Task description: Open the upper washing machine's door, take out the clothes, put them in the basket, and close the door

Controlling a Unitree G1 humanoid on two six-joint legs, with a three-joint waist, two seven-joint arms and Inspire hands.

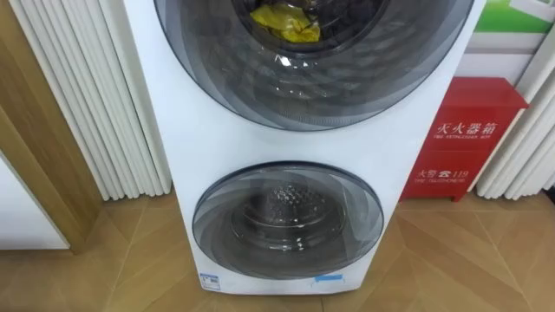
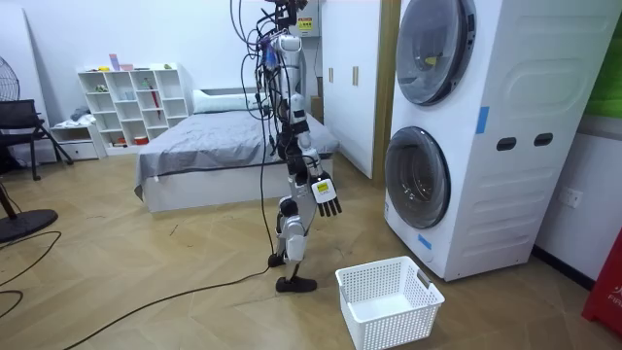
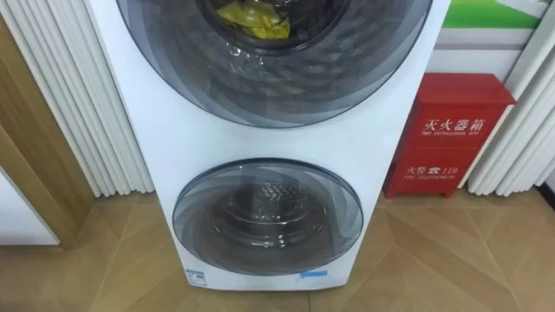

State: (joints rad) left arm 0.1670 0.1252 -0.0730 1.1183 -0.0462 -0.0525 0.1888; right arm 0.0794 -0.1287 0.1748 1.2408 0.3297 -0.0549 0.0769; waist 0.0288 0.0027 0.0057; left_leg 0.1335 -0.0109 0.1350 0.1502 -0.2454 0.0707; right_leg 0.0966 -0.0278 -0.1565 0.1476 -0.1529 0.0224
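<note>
- Clothes point(image 1: 289, 24): lying as a crumpled yellow bundle in the upper drum of the stacked washing machine point(image 1: 364, 152), showing at the top edge of the eye views, seemingly behind the round upper door point(image 1: 364, 82).
- Looking thin, creased and limp; probably bunching and trailing when lifted rather than coming out in one tidy piece.
- Showing nothing but bare metal in the lower drum point(image 1: 286, 217), behind its own closed glass.
- Standing well apart from the machine in the room view, facing it, with the white basket point(image 2: 374, 316) on the floor off to the right.
- Hanging the right hand point(image 2: 327, 194) low by the hip, fingers loosely straight and a little spread, holding nothing.
- Risking a knock of straight fingers against glass, if reaching for the bundle before swinging open the upper door, which appears shut.
- Risking a short reach, with the bundle sitting high and the stance far back.
- Risking a stumble on the basket when stepping closer, lying as it does to the right of the path.
- Risking a snag of cloth on the door rim, or a drop onto the floor beside the basket, from too weak a pinch on loose folds.
</note>
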